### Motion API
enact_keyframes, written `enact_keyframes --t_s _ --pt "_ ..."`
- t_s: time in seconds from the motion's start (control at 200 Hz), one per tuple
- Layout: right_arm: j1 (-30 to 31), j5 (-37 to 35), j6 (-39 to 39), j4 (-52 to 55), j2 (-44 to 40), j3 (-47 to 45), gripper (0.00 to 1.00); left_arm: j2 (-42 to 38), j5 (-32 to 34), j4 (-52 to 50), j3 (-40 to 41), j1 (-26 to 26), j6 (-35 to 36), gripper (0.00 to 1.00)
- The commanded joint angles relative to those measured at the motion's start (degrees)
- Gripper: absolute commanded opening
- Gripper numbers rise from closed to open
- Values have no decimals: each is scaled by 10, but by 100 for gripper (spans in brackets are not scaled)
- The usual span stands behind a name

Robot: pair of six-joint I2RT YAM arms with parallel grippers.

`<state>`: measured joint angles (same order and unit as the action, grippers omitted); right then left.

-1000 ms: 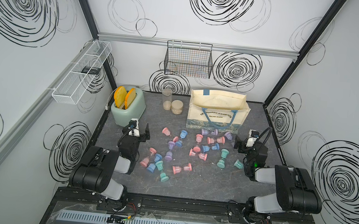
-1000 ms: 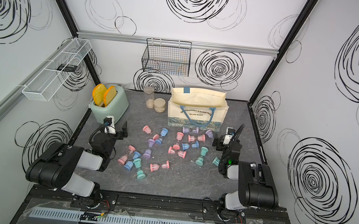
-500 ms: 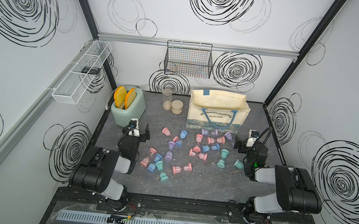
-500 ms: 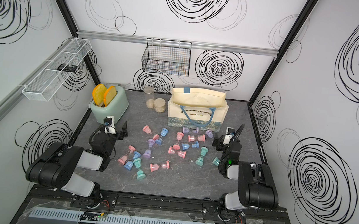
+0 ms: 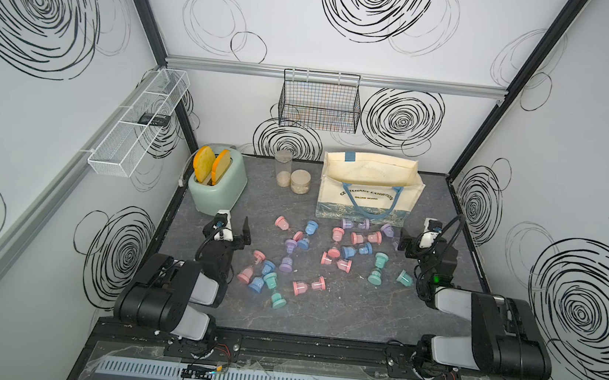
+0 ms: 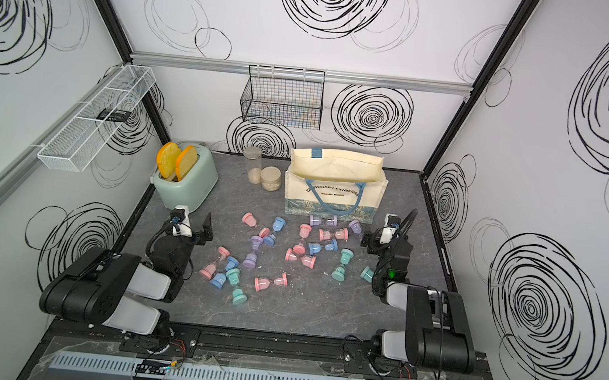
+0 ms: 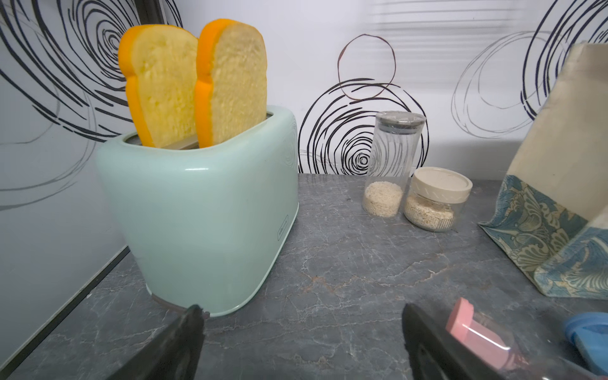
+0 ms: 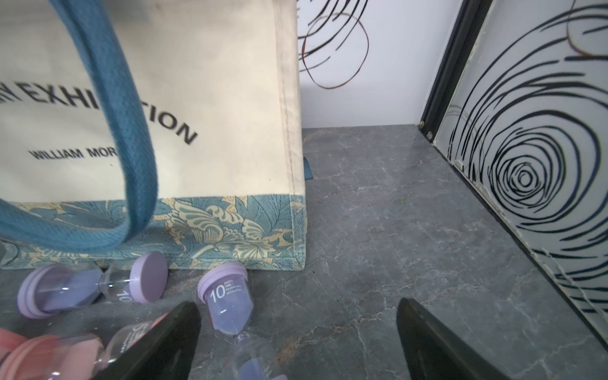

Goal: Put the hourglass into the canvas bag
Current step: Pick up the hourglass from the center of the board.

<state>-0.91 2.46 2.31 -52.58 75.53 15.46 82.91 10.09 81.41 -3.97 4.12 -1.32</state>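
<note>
A purple hourglass (image 8: 227, 306) lies on the table (image 8: 378, 214) just in front of the canvas bag (image 8: 214, 82), right by the right gripper (image 8: 297, 307). That one and the left gripper (image 7: 301, 309) are both wide open, holding nothing. No pick-up has begun; I think the right gripper should next slide over the hourglass and squeeze

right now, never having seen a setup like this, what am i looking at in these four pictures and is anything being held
This is a two-armed robot. Two pictures look down from above, nearly the same view. The other two come from cameras on the wrists, behind the left gripper and right gripper; both are open and empty. On the grey table lie many small coloured hourglasses before a canvas bag. A mint toaster with bread and two jars stand at the back.
</note>
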Motion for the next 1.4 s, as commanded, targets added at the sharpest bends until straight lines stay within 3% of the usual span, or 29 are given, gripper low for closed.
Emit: enact_keyframes --t_s 0.0,0.105,0.155,0.26,0.31,0.385,0.48,0.56,0.7,0.991,1.166,1.391 --pt "-8 15 29 60 -66 27 98 -55 18 29 -3 3 2 96" --pt "-25 69 70 92 -127 36 97 -135 23 -72 -22 12 10 96" --pt "-28 62 104 114 -149 41 97 -171 36 -127 -37 17 -3 96" --pt "-38 -23 285 201 -180 56 97 -226 53 -194 -64 14 -94 96" --pt "-51 8 291 203 -192 52 97 -244 55 -217 -78 12 -145 96" --pt "-63 -5 341 232 -210 46 97 -274 42 -267 -96 -3 -252 96" --pt "-71 -12 354 239 -216 39 97 -298 0 -272 -89 -24 -316 96" --pt "-70 6 345 281 -200 63 97 -313 16 -297 -79 -43 -398 96" --pt "-26 3 321 367 -174 116 97 -314 -6 -432 -148 -49 -422 96" --pt "156 -99 294 547 -144 207 97 -301 22 -610 -255 101 -385 96" --pt "202 -92 307 646 -135 228 97 -282 33 -707 -300 210 -348 96" --pt "274 -132 356 765 -133 228 97 -249 -44 -757 -310 301 -329 96"
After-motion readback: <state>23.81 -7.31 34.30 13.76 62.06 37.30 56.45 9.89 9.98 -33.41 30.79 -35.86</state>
